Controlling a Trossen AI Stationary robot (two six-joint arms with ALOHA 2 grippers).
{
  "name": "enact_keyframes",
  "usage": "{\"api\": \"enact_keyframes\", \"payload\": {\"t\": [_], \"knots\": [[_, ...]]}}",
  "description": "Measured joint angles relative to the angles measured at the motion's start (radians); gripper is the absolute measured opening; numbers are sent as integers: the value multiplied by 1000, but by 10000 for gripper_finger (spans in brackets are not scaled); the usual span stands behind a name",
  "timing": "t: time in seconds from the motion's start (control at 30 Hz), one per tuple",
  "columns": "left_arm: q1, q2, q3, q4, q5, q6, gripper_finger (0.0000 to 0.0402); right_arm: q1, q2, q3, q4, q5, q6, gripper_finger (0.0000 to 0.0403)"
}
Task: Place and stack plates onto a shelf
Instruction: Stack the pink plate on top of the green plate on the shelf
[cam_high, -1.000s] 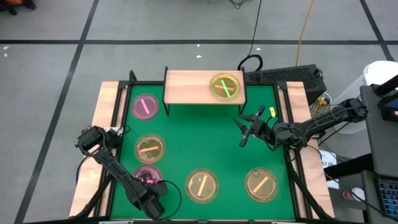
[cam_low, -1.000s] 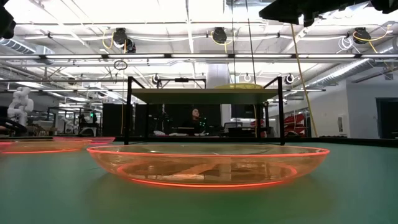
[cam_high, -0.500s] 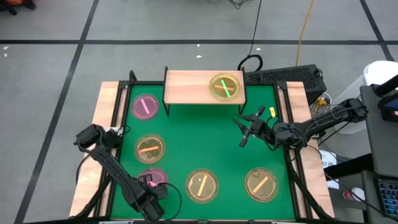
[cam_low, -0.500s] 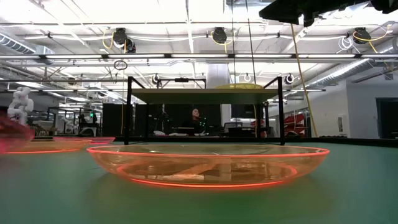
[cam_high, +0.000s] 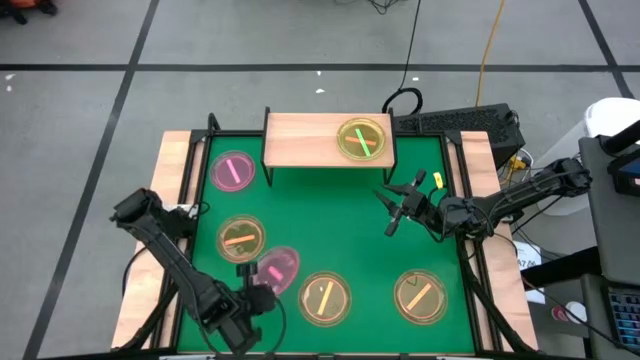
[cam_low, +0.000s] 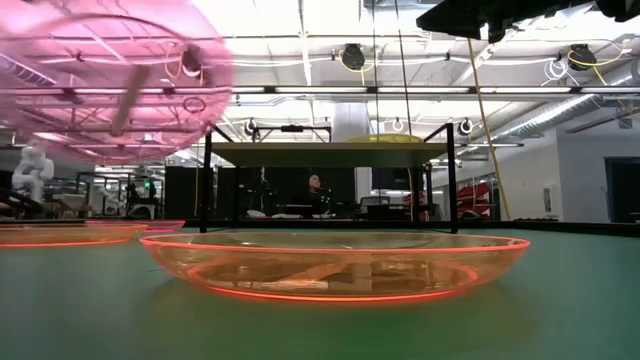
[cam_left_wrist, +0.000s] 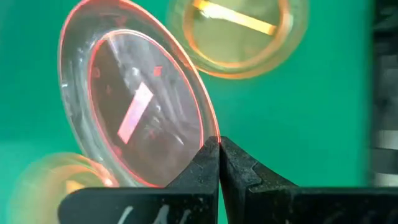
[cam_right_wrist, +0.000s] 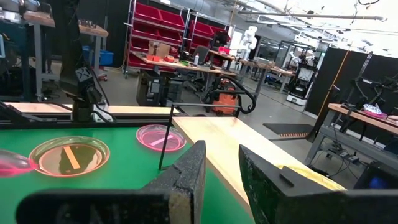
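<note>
Carrying a pink plate (cam_high: 277, 268) clear of the counter (cam_high: 320, 215), pinched at its rim by the left gripper (cam_high: 247, 296), jaws closed tight on the edge as the left wrist view shows. Lies tilted, disc face angled up and away from the jaws, pink bar (cam_left_wrist: 134, 112) running roughly crosswise to the pinch point.

Measured from the shelf (cam_high: 305, 139) at the far edge of the green mat: held plate sits well off toward the near-left corner, with an amber plate (cam_high: 241, 238) between it and the shelf's left legs. Means a long carry forward and slightly rightward, then a lift over the board's edge, judging by the layout.

On the shelf's right half already rests a green-tinted plate (cam_high: 361, 139) with crossed bars; left half bare wood. Just left of the shelf, on the mat, another pink plate (cam_high: 232, 171). Two more amber plates (cam_high: 325, 297) (cam_high: 420, 296) near the front edge, well apart from the shelf.

Hovering just in front of the shelf's right end, the right gripper (cam_high: 398, 208), jaws parted and holding nothing; nearer the shelf, but not the arm with the plate.
</note>
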Motion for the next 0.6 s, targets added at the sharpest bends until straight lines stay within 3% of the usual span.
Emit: {"api": "enact_keyframes", "payload": {"t": [0.27, 0.6], "knots": [[136, 1, 0, -11, -281, 436, 1, 0, 0, 0, 47, -2, -1, 82], [489, 1, 0, 103, -311, 995, 6, 35, -28, 0, 75, 0, -57, 82]]}}
